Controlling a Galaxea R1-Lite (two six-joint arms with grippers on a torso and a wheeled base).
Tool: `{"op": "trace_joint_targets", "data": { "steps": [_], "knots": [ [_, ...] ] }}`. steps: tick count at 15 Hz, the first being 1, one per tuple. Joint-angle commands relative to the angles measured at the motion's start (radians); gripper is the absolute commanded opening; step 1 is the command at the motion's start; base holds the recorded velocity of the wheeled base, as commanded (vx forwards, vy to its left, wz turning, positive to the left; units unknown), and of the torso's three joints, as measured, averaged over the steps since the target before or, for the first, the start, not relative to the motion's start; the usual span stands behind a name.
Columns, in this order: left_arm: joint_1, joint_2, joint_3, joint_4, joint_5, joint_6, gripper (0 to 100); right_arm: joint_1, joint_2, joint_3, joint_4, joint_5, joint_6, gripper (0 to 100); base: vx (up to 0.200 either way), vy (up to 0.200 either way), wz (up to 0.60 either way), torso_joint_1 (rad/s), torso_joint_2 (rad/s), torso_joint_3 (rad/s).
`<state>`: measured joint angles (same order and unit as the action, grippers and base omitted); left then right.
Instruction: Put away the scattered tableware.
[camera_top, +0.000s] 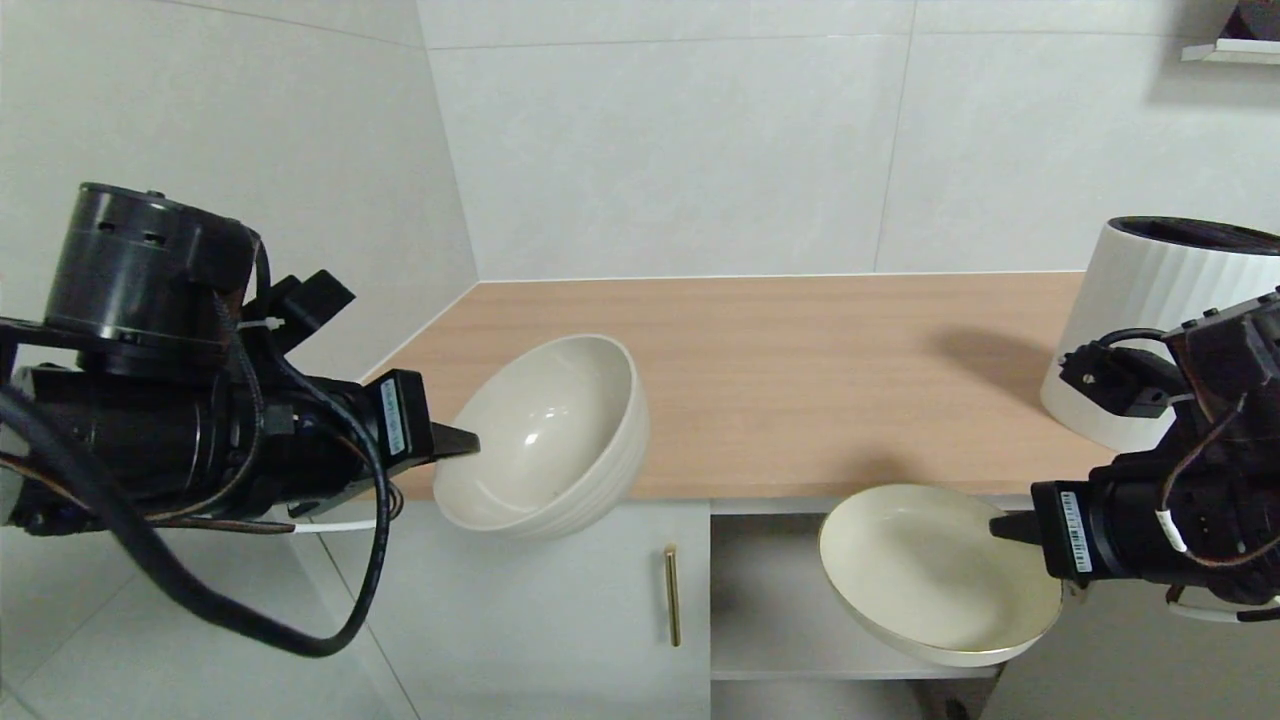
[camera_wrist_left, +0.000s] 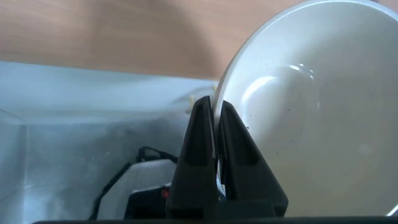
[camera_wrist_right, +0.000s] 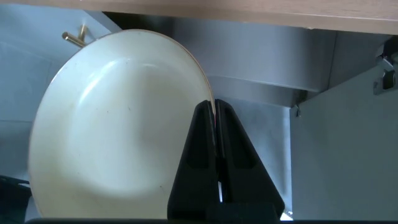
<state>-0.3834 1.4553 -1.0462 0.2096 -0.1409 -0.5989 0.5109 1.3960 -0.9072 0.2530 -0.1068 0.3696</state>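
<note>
Head view: right fingers (camera_top: 1008, 527) pinch the rim of the plate (camera_top: 925, 575) before the open shelf (camera_top: 770, 662); left fingers (camera_top: 457, 440) clamp the rim of the tilted bowl (camera_top: 560, 430) at the edge of the counter (camera_top: 800, 350). Such thin grips may let either pivot, slip, or hit the counter.

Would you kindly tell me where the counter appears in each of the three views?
Head view: counter spans the middle, beyond the bowl and plate.
Left wrist view: counter is the wood band beyond the bowl.
Right wrist view: counter is a thin wood strip beyond the plate, over the open cupboard.
Shared landmark: brass handle, below the counter's front edge.
</note>
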Motion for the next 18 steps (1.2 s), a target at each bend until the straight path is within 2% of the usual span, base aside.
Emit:
{"op": "trace_joint_targets", "data": {
  "steps": [1, 2, 5, 18],
  "knots": [
    [-0.014, -0.018, 0.020, 0.001, -0.054, 0.008, 0, 0.000, -0.006, 0.001, 0.000, -0.002, 0.000, 0, 0.000, 0.000, 0.00, 0.000, 0.00, 0.000],
    [-0.015, -0.016, 0.021, 0.001, -0.069, 0.008, 0, 0.000, -0.011, -0.001, 0.000, -0.004, 0.000, 0, 0.000, 0.000, 0.00, 0.000, 0.00, 0.000],
    [-0.017, -0.012, 0.021, 0.002, -0.075, 0.008, 0, 0.000, -0.026, 0.002, 0.000, -0.004, -0.001, 0, -0.200, 0.000, 0.00, 0.006, 0.00, 0.009],
    [-0.023, 0.005, 0.026, 0.002, -0.075, 0.010, 0, 0.000, -0.008, 0.019, -0.026, -0.005, -0.003, 0, 0.000, 0.000, 0.00, 0.000, 0.00, 0.000]
  ]
}}
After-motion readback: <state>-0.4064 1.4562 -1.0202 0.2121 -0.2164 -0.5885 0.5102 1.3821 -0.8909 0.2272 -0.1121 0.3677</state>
